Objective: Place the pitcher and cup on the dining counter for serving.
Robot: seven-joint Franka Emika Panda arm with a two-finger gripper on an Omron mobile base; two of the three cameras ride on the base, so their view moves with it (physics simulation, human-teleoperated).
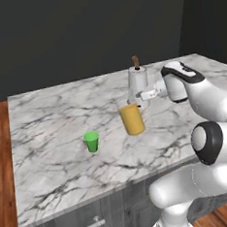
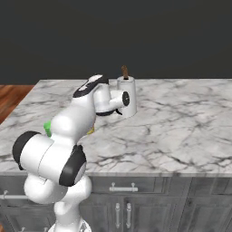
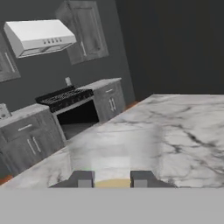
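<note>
The dining counter (image 1: 53,179) stands nearest, its dark grey drawer fronts below a white-grey veined marble top, with the robot's white arm rising in front of it. On the marble, toward the near left part in the left base view, the small green cup (image 1: 92,141) stands upright on its own, apart from everything else. Just right of it and a little further in, the pitcher (image 1: 132,119) with its orange-yellow liquid is tilted slightly, its base at or just above the marble; I cannot tell which. The gripper (image 1: 135,103) reaches sideways to the pitcher's upper part and is clenched around it; in the hand view the two dark fingertips (image 3: 82,178) sit on either side of the clear glass wall (image 3: 114,148), yellow showing between them. Right behind the pitcher stands the white paper towel roll (image 1: 137,81) on its brown spindle, upright. Beyond the island, the hand view shows a black stove (image 3: 65,98), grey cabinets and a white range hood (image 3: 39,37) against a dark wall
</note>
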